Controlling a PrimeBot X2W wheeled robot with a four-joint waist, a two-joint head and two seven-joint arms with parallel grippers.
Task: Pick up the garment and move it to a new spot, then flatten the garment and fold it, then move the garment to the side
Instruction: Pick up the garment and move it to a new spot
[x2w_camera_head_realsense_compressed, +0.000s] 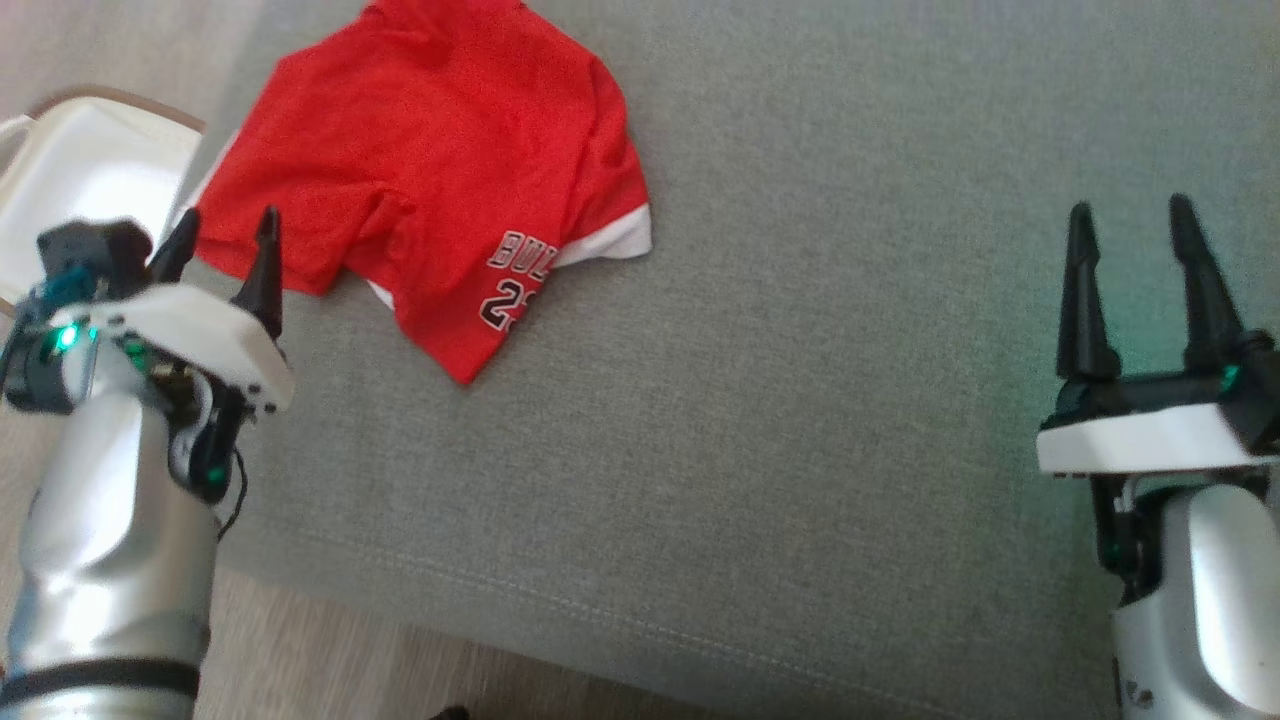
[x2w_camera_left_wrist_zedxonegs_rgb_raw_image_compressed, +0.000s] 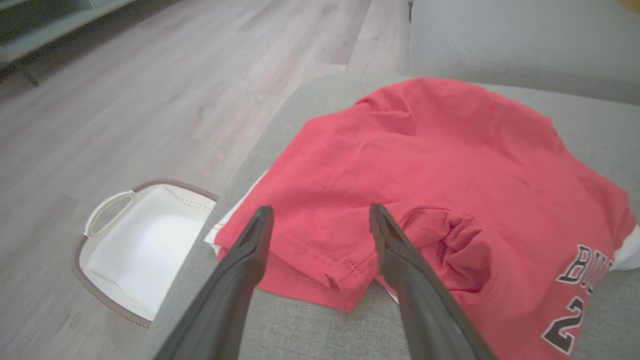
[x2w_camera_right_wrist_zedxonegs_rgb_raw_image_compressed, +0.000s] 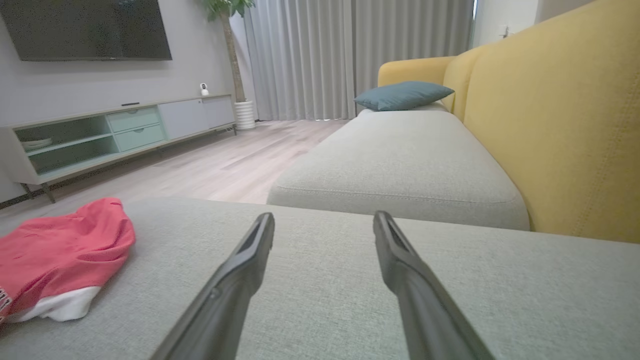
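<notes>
The garment (x2w_camera_head_realsense_compressed: 430, 170) is a red jersey with white trim and black lettering, lying rumpled on the grey seat cushion (x2w_camera_head_realsense_compressed: 800, 350) at the upper left. My left gripper (x2w_camera_head_realsense_compressed: 225, 235) stands open just at its near-left hem, nothing between the fingers. From the left wrist, the garment (x2w_camera_left_wrist_zedxonegs_rgb_raw_image_compressed: 425, 170) spreads ahead and the left gripper (x2w_camera_left_wrist_zedxonegs_rgb_raw_image_compressed: 320, 217) hovers over its bunched hem. My right gripper (x2w_camera_head_realsense_compressed: 1135, 225) is open far to the right over bare cushion. The right wrist view has the garment (x2w_camera_right_wrist_zedxonegs_rgb_raw_image_compressed: 60, 250) at the far left and the right gripper (x2w_camera_right_wrist_zedxonegs_rgb_raw_image_compressed: 324, 222) open above the cushion.
A white laundry basket (x2w_camera_head_realsense_compressed: 60, 180) with a brown rim sits on the wood floor left of the cushion, also seen as the basket (x2w_camera_left_wrist_zedxonegs_rgb_raw_image_compressed: 130, 240) below the left gripper. A yellow sofa back (x2w_camera_right_wrist_zedxonegs_rgb_raw_image_compressed: 560, 125), a teal pillow (x2w_camera_right_wrist_zedxonegs_rgb_raw_image_compressed: 402, 95) and a TV cabinet (x2w_camera_right_wrist_zedxonegs_rgb_raw_image_compressed: 110, 130) lie beyond.
</notes>
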